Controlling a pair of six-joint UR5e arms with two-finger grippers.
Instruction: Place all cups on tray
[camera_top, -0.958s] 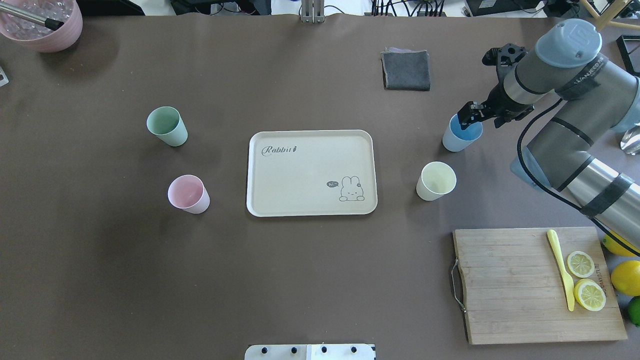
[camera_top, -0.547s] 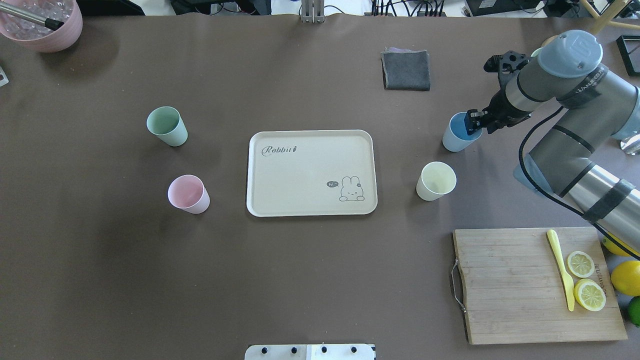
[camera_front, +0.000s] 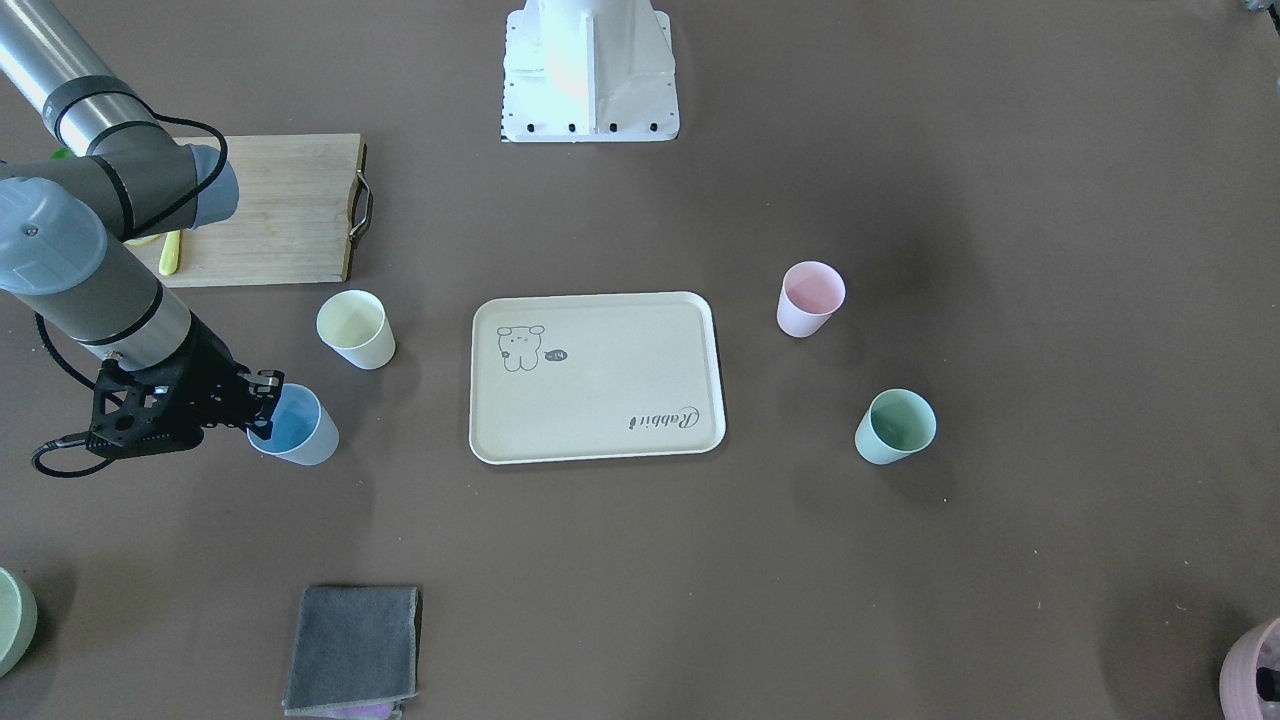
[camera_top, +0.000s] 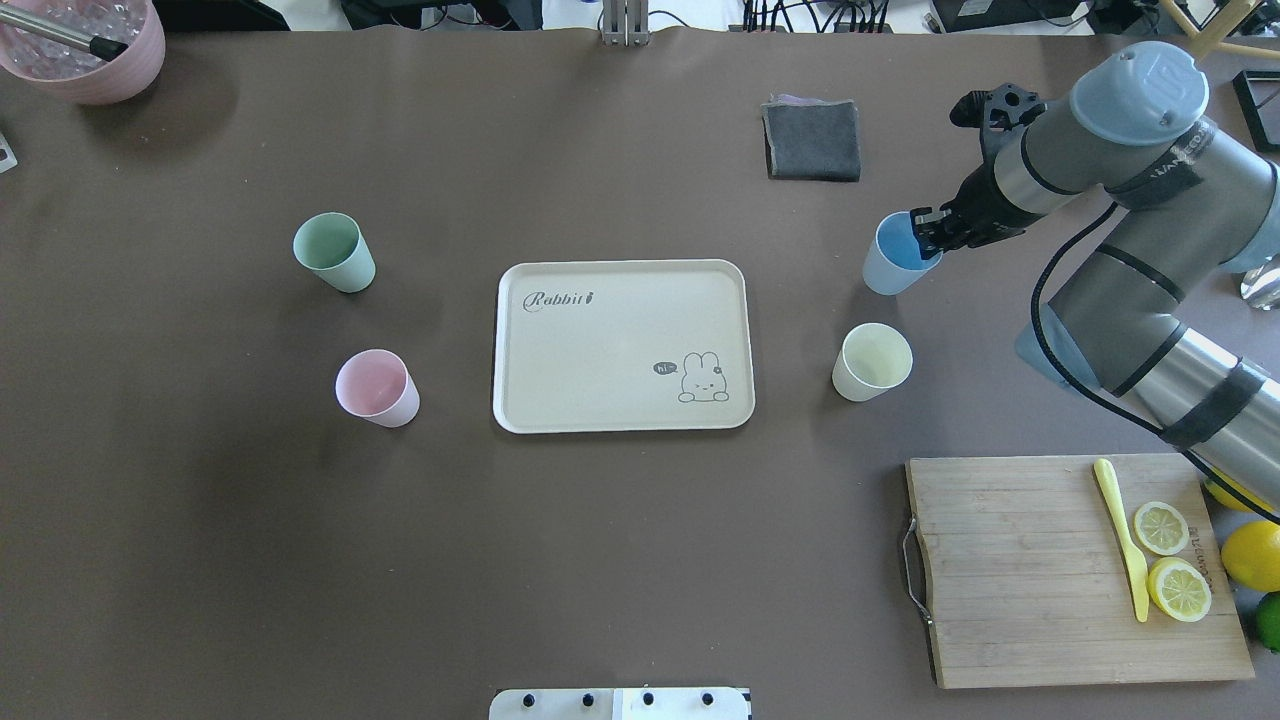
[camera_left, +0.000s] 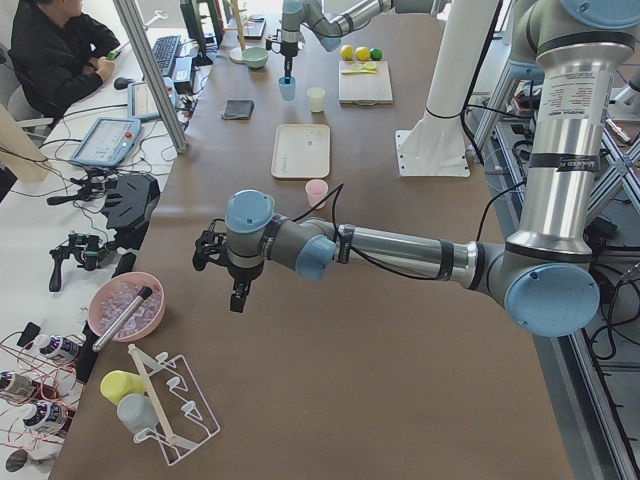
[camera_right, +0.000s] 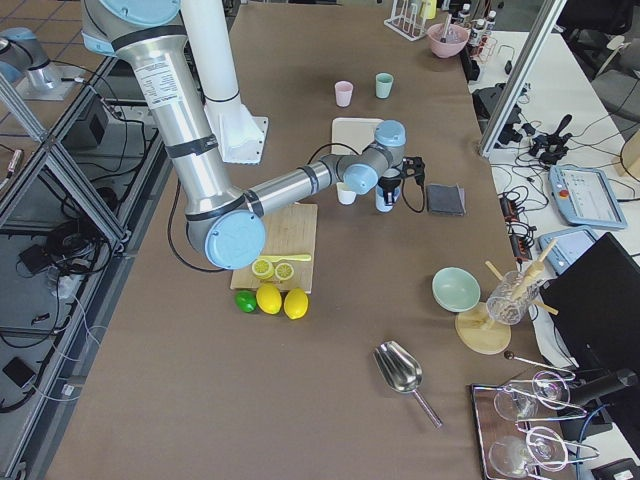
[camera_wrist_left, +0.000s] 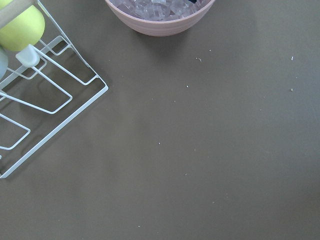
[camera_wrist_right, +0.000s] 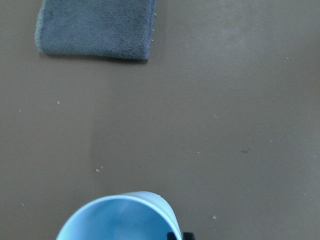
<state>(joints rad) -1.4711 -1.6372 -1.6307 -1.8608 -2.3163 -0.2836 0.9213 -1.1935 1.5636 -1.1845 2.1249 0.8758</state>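
Note:
The cream tray (camera_top: 600, 340) lies mid-table with nothing on it, also in the front view (camera_front: 600, 380). My right gripper (camera_top: 930, 243) is shut on the right rim of the blue cup (camera_top: 888, 268), one finger inside, right of the tray; the cup fills the bottom of the right wrist view (camera_wrist_right: 120, 220). The yellow cup (camera_top: 872, 362) stands just right of the tray. The pink cup (camera_top: 376, 388) and mint green cup (camera_top: 334, 252) stand left of it. My left gripper (camera_left: 238, 298) hangs over bare table at the far left end; I cannot tell if it is open.
A grey folded cloth (camera_top: 812, 140) lies beyond the blue cup. A wooden cutting board (camera_top: 1020, 570) with lemon slices and a yellow knife is at the near right. The mauve pot (camera_top: 85, 50) and a wire rack (camera_wrist_left: 45, 105) are at the far left.
My right gripper closed on the blue cup's rim and moved left toward the tray with the cup in it. The other cups and the tray have not moved.

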